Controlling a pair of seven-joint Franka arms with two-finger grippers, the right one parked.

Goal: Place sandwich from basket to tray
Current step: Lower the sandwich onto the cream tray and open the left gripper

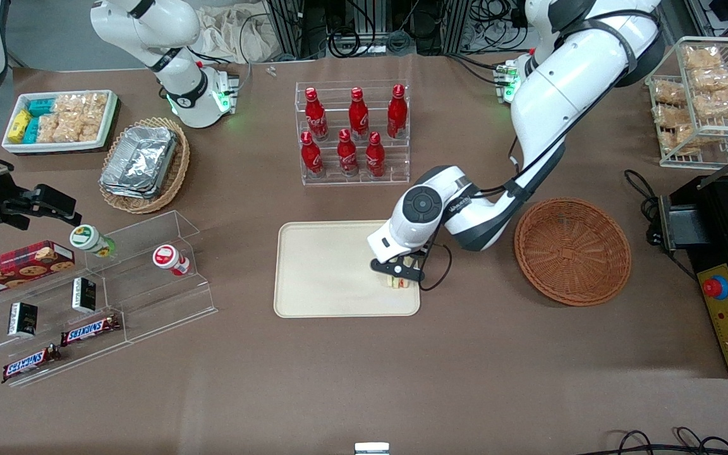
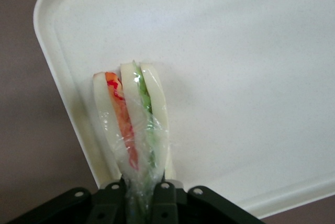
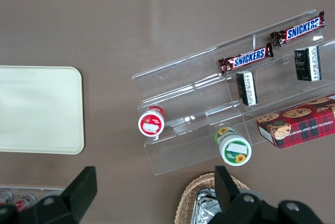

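The hand (image 1: pixel 400 273) grips the sandwich (image 2: pixel 133 124) by its narrow end, low over the tray (image 1: pixel 326 272) near the corner closest to the basket (image 1: pixel 572 250). A rack of red bottles (image 1: pixel 351 129) stands farther from the front camera on the worktop (image 1: pixel 364 379).

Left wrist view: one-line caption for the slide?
Gripper shut on the wrapped sandwich, over the tray near its rim.

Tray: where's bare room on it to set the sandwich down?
The gripper is shut on the sandwich over the tray, near the edge closest to the basket. Nothing else lies on the tray, so all its surface toward the parked arm's end is bare. The only tight spot is the rim beside the sandwich.
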